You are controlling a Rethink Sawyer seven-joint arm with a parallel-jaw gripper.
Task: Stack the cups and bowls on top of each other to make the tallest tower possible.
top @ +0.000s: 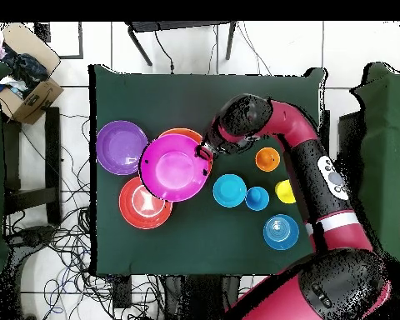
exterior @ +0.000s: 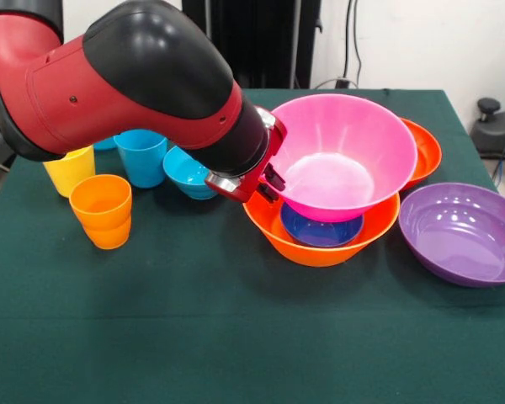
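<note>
Large pink bowl (exterior: 343, 156) is tilted, mouth facing the front camera, its underside resting in the large orange bowl (exterior: 320, 244). The small dark blue bowl (exterior: 320, 231) lies inside the orange one, partly under the pink bowl's lower edge. These three form the present pile, right of table centre in the front view.

Gripper (exterior: 269, 172) sits at the pink bowl's rim on the side towards the cups. It appears clamped on that rim; both black fingers show, one on each side of the bowl wall. In the overhead view the gripper (top: 205, 152) meets the pink bowl (top: 176, 168) at its edge, with the arm (top: 299, 142) bending round from the base at the bottom.

Behind the pink bowl in the front view, the wide red-orange bowl (exterior: 422, 151) shows as a crescent. Wide purple bowl (exterior: 465, 234) stands alone to the right, just beside the orange bowl, upright.

On the other side of the gripper: small teal bowl (exterior: 188, 172) just beside the wrist, then the light blue cup (exterior: 140, 156), yellow cup (exterior: 70, 168), and orange ridged cup (exterior: 103, 210) nearest the camera. All cups upright, mouths up, near one another. A shallow light blue bowl (top: 281, 232) is seen well in the overhead view, close to the arm; in the front view the arm hides nearly all of it.

Green tablecloth (exterior: 202, 328) covers the table.
</note>
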